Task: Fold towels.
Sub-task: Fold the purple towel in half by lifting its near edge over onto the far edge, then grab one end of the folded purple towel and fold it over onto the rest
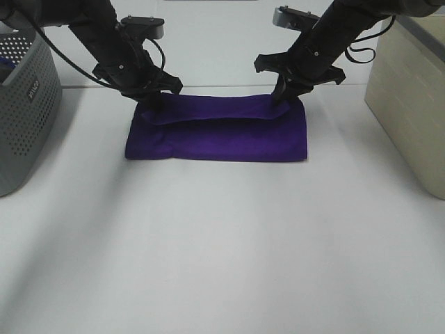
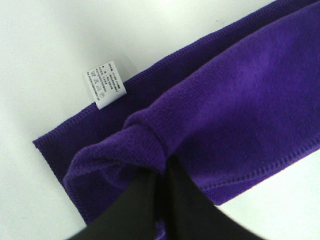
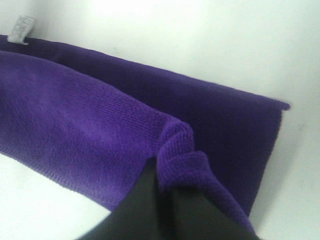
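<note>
purple towel (image 1: 222,142), left gripper (image 1: 154,97) and right gripper (image 1: 281,97) angled down, clamped on its far corners

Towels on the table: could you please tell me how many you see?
1. The purple towel lies folded on the table; the grey basket at the left may hide others.
</note>
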`<state>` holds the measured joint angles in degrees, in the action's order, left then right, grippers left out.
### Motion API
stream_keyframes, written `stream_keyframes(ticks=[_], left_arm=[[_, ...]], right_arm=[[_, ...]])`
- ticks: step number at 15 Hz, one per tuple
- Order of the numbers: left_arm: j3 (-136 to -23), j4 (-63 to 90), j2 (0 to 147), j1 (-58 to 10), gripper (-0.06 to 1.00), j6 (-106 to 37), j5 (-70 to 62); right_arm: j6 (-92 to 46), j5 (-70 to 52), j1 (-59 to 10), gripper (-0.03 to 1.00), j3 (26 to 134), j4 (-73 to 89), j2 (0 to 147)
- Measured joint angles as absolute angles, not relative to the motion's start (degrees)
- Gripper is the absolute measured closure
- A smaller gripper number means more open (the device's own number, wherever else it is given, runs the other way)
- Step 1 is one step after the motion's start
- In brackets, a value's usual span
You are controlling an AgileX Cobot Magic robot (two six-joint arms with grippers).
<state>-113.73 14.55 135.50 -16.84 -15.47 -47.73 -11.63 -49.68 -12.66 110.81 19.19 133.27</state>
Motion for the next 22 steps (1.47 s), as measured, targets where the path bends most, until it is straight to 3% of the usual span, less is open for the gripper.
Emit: stream_keyframes(ticks=[7, 10, 11, 12, 13, 14, 16, 19, 22], left_arm=[[-113.90, 11.80, 137.91, -16.84, 0.92, -15.81, -47.84], [-113.90, 10.43, 137.97, -16.84, 0.78, -15.81, -47.78], [-113.90, 9.68, 137.97, -16.84, 0.54, -15.53, -48.19], [-113.90, 9.11, 137.97, -16.84, 0.39, -14.61, -49.33], [-113.90, 9.11, 137.97, -16.84, 0.39, -14.61, -49.33], [-113.90, 7.96, 137.97, -16.84, 0.29, -13.52, -50.31], [-114.08, 6.82, 137.97, -16.84, 0.24, -11.29, -52.71], [-118.09, 7.33, 138.03, -15.99, 0.23, -9.00, -60.85], [-118.66, 18.56, 138.43, -8.71, 0.23, -10.94, -64.63]], right_arm=[[-11.40, -49.68, -12.66, 0.94, 113.33, 14.73, 136.88], [-11.40, -49.68, -12.66, 0.91, 113.39, 14.67, 136.94], [-10.77, -50.36, -12.66, 0.72, 113.39, 14.44, 136.94], [-10.03, -50.82, -12.66, 0.55, 113.39, 13.98, 136.94], [-10.03, -50.82, -12.66, 0.55, 113.39, 13.98, 136.94], [-9.63, -51.22, -12.66, 0.41, 113.39, 13.35, 136.94], [-9.40, -52.60, -12.66, 0.21, 113.39, 13.18, 136.94], [-9.11, -58.33, -12.66, 0.16, 114.36, 13.12, 136.25], [-7.91, -63.03, -12.66, 0.16, 116.08, 13.52, 132.53]])
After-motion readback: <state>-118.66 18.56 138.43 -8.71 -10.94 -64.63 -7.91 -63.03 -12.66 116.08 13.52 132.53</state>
